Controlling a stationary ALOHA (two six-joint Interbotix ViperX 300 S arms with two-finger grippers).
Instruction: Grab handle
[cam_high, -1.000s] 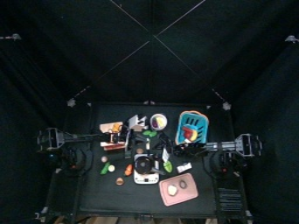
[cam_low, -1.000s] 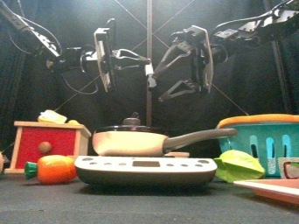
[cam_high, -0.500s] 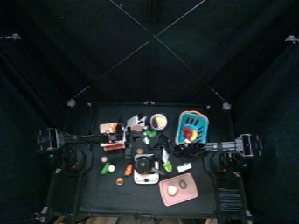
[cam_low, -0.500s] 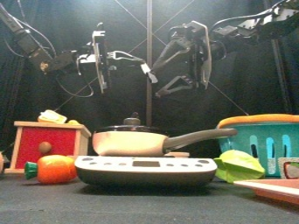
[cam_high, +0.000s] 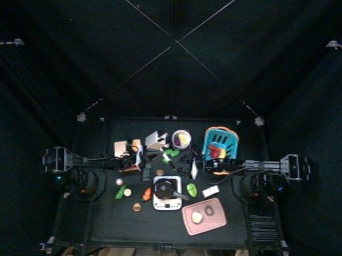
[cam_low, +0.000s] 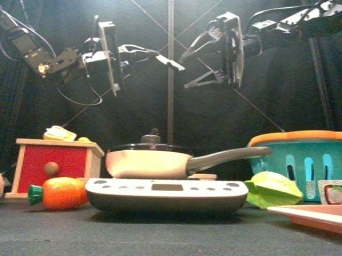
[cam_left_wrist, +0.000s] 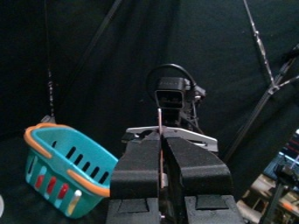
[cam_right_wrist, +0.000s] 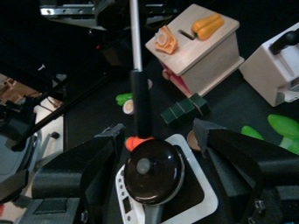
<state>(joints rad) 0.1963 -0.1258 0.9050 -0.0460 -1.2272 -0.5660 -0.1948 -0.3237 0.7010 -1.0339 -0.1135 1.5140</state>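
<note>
A cream pan (cam_low: 150, 160) with a dark lid stands on a white and black cooker (cam_low: 167, 194) at the table's front middle. Its grey handle (cam_low: 229, 157) points right in the front view. In the right wrist view the pan (cam_right_wrist: 152, 172) lies below my right gripper (cam_right_wrist: 162, 140), and the handle (cam_right_wrist: 138, 87) runs away from it between the open jaws. My right gripper (cam_low: 214, 62) hangs high above the pan, open and empty. My left gripper (cam_low: 104, 58) hangs high at the left; its jaws (cam_left_wrist: 163, 162) are pressed together on nothing.
A red wooden box (cam_low: 54, 165) and an orange (cam_low: 63, 193) stand left of the cooker. A teal basket (cam_low: 301, 160), a green leafy thing (cam_low: 274, 188) and a pink board (cam_low: 318, 215) are on the right. Small food pieces lie around the cooker (cam_high: 166, 193).
Both grippers have risen. The left one has moved up and to the left, away from the middle. The right one has lifted and stays open above the pan.
</note>
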